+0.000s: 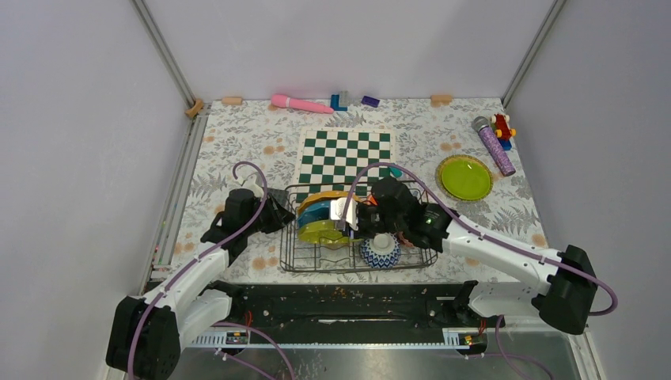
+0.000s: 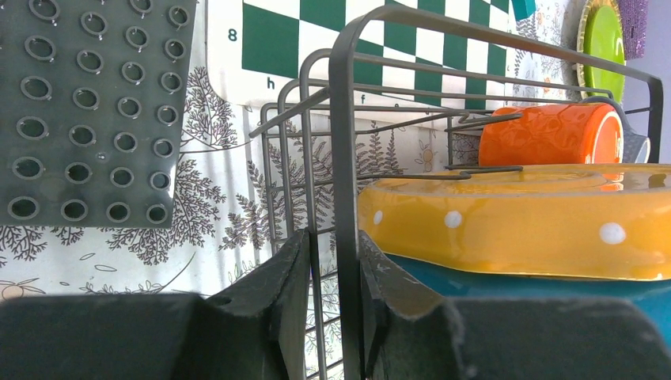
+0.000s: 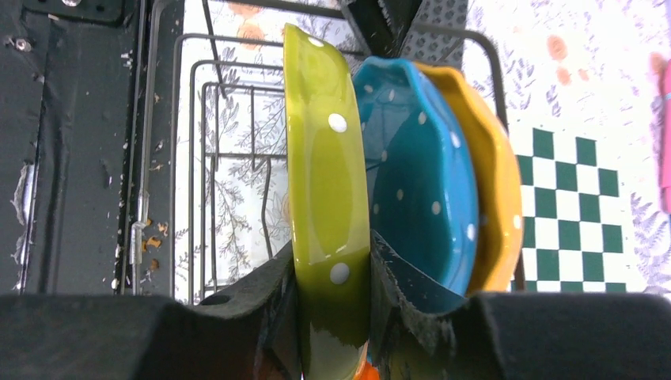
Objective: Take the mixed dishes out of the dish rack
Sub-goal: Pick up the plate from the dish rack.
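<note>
In the dish rack, right end effector clamps the lime plate; left end effector clamps the rack's wire.

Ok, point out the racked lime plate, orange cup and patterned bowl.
lime plate (image 3: 320, 182), right wrist view, its glazed face.
orange cup (image 2: 550, 134), left wrist view, its side.
patterned bowl (image 1: 380, 253), top view, its outer wall.

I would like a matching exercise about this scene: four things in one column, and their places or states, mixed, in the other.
1 dotted lime plate
2 bowl
3 left gripper
4 plain green plate

A shut on the rack
B on the table, outside the rack
C in the right gripper
D at the rack's near edge

Pairs: 1-C, 2-D, 3-A, 4-B
</note>
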